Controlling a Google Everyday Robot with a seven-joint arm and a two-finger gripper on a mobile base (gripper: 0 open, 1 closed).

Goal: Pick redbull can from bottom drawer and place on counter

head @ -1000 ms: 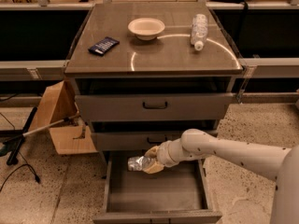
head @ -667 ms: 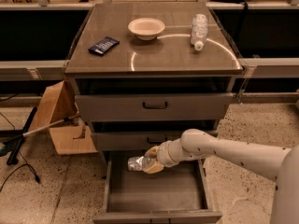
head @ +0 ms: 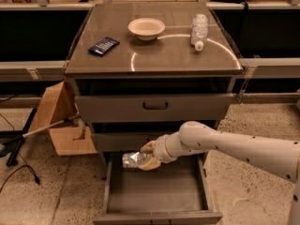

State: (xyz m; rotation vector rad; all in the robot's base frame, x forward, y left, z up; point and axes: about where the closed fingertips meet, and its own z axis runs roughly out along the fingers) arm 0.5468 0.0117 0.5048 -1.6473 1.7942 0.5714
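Tan fingers (head: 148,147) are closed around one end of the can (head: 131,160), one above and one below it, so the gripper (head: 146,156) holds the silver body from the side with most of it sticking out past the tips. The can lies on its side. Its long axis runs roughly level, left to right in the view, with the free end pointing left, away from the wrist. It hangs over the rear of the open bottom drawer (head: 154,191), just below the front of the middle drawer (head: 117,142). I cannot tell how far it sits above the drawer floor.

A straight lift would likely clear the middle drawer, as the hand is already in front of its face. The end-on grip on a dented, shiny surface could still let the can pivot or slip if it is bumped. The arm (head: 234,146) reaches in from the right and must clear the cabinet's corner on the way up.

On the counter (head: 154,55) a bowl (head: 146,28), a bottle (head: 199,29) and a dark flat object (head: 103,46) take up space, and a can set down sideways may roll.
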